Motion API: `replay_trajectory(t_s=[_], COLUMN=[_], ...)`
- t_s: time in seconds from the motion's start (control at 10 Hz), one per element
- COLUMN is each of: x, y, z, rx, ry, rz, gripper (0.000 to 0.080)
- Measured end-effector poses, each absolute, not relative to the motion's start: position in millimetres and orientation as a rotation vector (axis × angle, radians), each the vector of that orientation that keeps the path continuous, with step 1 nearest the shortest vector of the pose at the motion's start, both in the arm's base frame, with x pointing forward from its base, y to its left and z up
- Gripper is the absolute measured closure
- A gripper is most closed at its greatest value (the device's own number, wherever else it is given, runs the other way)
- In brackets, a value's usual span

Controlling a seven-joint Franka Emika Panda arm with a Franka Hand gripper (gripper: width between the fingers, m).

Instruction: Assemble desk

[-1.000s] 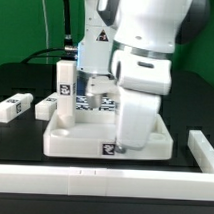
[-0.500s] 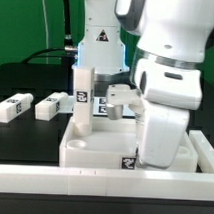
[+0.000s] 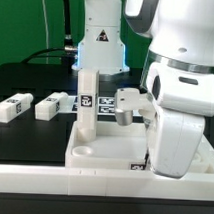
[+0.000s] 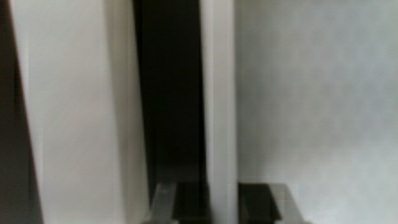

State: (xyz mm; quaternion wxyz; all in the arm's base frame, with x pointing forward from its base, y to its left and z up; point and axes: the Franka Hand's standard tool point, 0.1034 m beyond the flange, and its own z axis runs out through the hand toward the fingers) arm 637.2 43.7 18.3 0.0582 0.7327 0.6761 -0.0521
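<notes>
The white desk top [image 3: 109,147] lies open side up in the exterior view, close to the front rail. One white leg [image 3: 86,100] stands upright at its left end. Two loose legs [image 3: 11,108] [image 3: 50,106] lie on the table at the exterior view's left. My gripper [image 3: 163,162] is down at the top's front edge, its fingertips hidden by the hand. In the wrist view the gripper [image 4: 217,205] is shut on the top's thin white rim [image 4: 215,100], one dark finger [image 4: 178,205] on each side.
A long white rail wall [image 3: 82,178] runs along the front and turns up at the exterior view's right [image 3: 210,149]. The marker board [image 3: 105,98] lies flat behind the desk top. The robot's base stands at the back.
The desk top, with the upright leg on it, has slid toward the exterior view's right together with my gripper and arm. The two loose legs have not moved.
</notes>
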Motion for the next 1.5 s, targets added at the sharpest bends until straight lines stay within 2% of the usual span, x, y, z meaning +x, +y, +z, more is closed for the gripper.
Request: replay_trajectory(t_s=[0.1, 0.2, 0.3, 0.4, 0.5, 0.6, 0.7, 1.1, 1.2, 1.5], x=[637, 633, 630, 633, 631, 630, 630, 614, 614, 613], y=[43, 43, 42, 41, 39, 38, 36, -5, -10, -9], z=[22.2, 28.9, 35.3, 48.8, 58.4, 66.2, 74.5, 105.8, 110.1, 107.0], rx=[2.221, 2.227, 2.23, 2.21, 2.196, 2.191, 2.181, 2.211, 2.222, 2.272], ry=[2.048, 2.049, 2.051, 2.051, 2.048, 2.044, 2.041, 1.998, 1.983, 1.929], rz=[-0.158, -0.17, -0.186, -0.173, -0.166, -0.164, -0.159, -0.157, -0.152, -0.15], gripper=[0.0718, 0.0533, 0.0533, 0.0354, 0.0354, 0.0202, 0.0166, 0.0151, 0.0151, 0.0151])
